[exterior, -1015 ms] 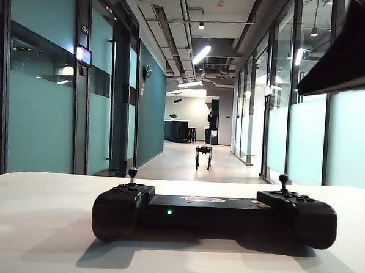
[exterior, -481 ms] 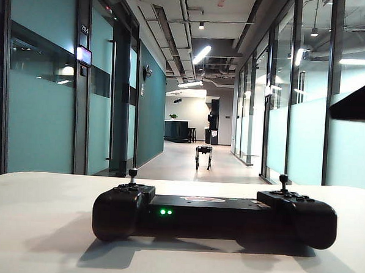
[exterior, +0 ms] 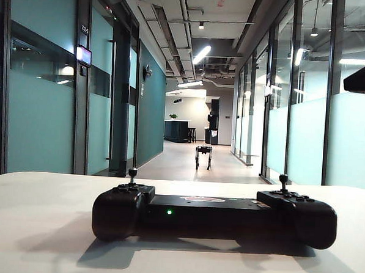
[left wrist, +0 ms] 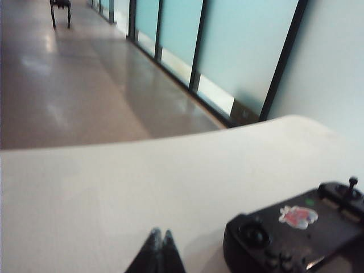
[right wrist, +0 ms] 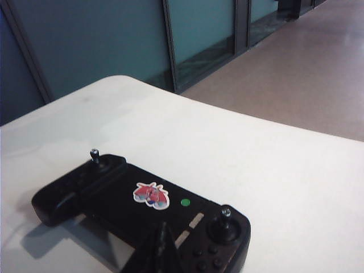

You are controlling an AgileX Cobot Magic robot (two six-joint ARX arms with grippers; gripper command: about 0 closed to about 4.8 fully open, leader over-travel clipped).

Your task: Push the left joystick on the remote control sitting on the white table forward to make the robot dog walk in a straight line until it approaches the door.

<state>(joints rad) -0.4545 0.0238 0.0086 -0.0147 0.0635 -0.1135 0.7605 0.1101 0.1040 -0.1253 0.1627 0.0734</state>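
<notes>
The black remote control (exterior: 214,216) lies on the white table (exterior: 37,227), one green light lit on its front. Its left joystick (exterior: 132,172) stands upright and untouched, as does the right stick (exterior: 284,178). The robot dog (exterior: 203,156) stands far down the corridor. In the left wrist view my left gripper (left wrist: 161,234) is shut and empty above bare table, beside the remote's left lobe (left wrist: 253,234). In the right wrist view my right gripper (right wrist: 163,228) is shut and empty above the remote's near edge, between the left joystick (right wrist: 94,154) and the right stick (right wrist: 226,214).
Glass partitions with dark door frames (exterior: 119,102) line both sides of the corridor. A dark part of my right arm (exterior: 364,77) juts in at the exterior view's right edge. The table's far edge (left wrist: 170,136) drops to the floor.
The dark shape of my right arm has drawn back toward the right edge of the exterior view and now shows much smaller. The remote and the robot dog have not moved.
</notes>
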